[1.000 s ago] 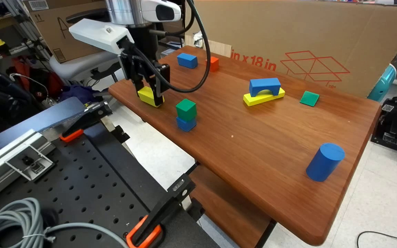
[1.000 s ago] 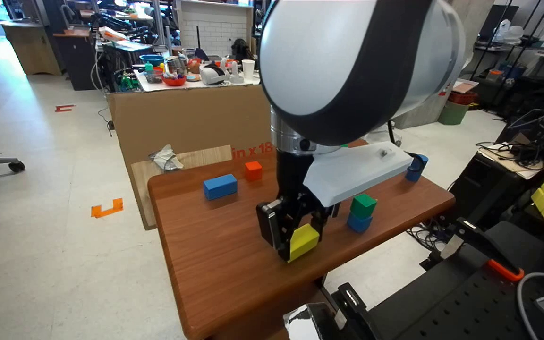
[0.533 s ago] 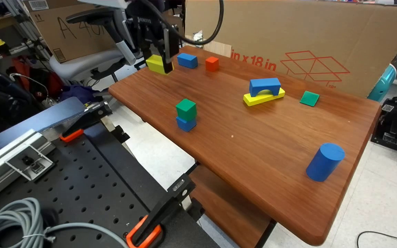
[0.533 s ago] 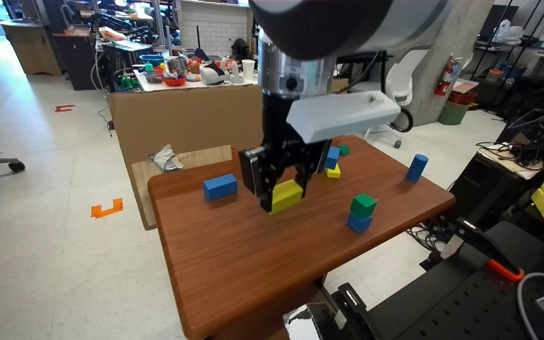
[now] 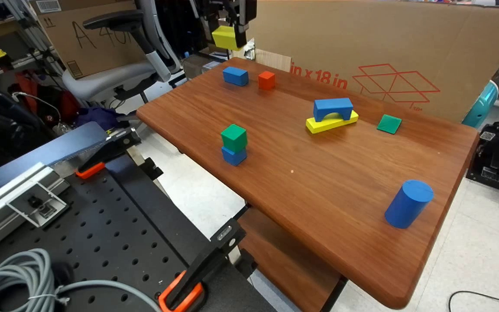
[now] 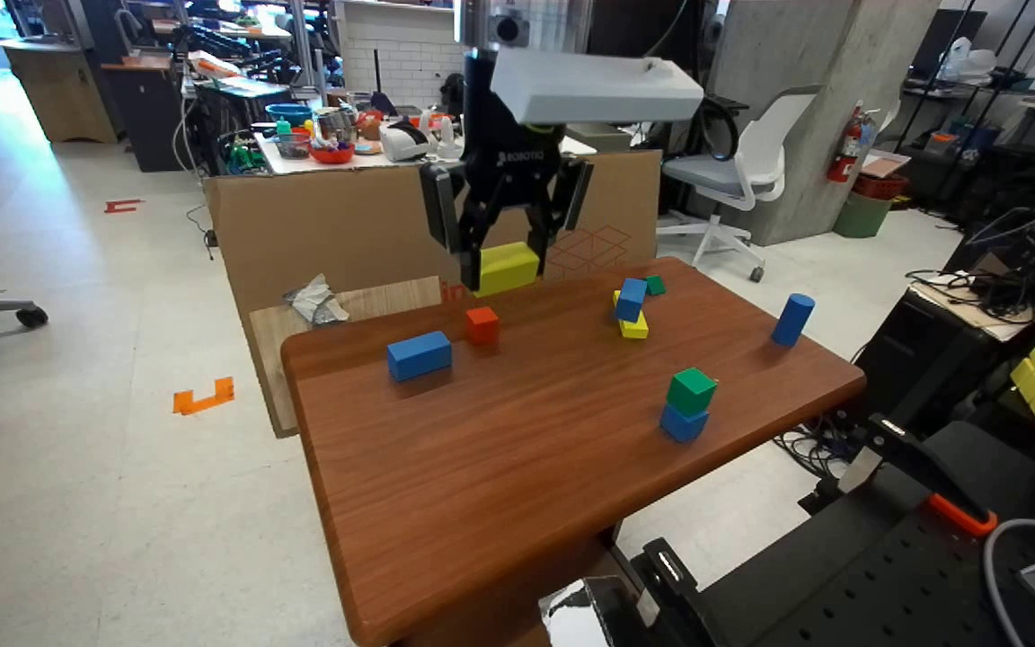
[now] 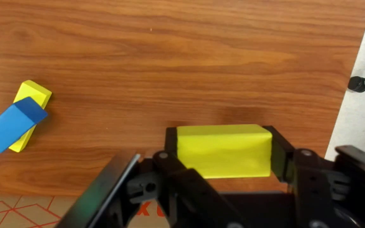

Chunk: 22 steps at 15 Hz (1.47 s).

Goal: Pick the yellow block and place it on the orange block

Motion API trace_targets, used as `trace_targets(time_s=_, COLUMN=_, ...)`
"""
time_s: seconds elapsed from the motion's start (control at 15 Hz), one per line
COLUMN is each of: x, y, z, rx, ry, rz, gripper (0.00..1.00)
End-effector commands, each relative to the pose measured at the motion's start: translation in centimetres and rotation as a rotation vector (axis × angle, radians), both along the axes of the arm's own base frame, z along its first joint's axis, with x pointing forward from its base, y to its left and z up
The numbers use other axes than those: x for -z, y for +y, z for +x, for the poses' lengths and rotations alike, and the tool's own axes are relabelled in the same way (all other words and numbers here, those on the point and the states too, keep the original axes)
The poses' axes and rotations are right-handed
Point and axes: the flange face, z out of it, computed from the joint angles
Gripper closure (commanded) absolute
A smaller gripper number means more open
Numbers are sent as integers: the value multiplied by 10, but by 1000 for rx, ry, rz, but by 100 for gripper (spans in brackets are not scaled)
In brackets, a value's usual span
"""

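The yellow block (image 6: 508, 269) now hangs higher; gripper (image 7: 224, 147) clamps it between jaws. Likely step: transfer. Next: align above orange block (image 6: 482, 326), lower.

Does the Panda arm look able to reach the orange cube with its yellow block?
Likely yes, for stacking: nothing covers the orange cube, and the jaws hold the yellow block aloft.

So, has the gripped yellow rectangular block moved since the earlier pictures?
Yes, upward: in both exterior views, the yellow block, once lower than the orange-red cube, now shows higher.
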Motion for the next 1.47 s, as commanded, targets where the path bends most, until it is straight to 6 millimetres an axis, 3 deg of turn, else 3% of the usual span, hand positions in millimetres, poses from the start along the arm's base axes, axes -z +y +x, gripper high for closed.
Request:
trace_targets(time_s=0.0, x=0, y=7, z=33, rx=31, ry=27, rz=1, gripper=58)
trace_targets(time_s=0.53, x=22, y=5, z=75, rx=90, ry=97, rz=-5, gripper=58)
trace_targets(time_s=1.4, x=64, y=-14, z=99, rx=157, ry=167, rz=-37, gripper=58)
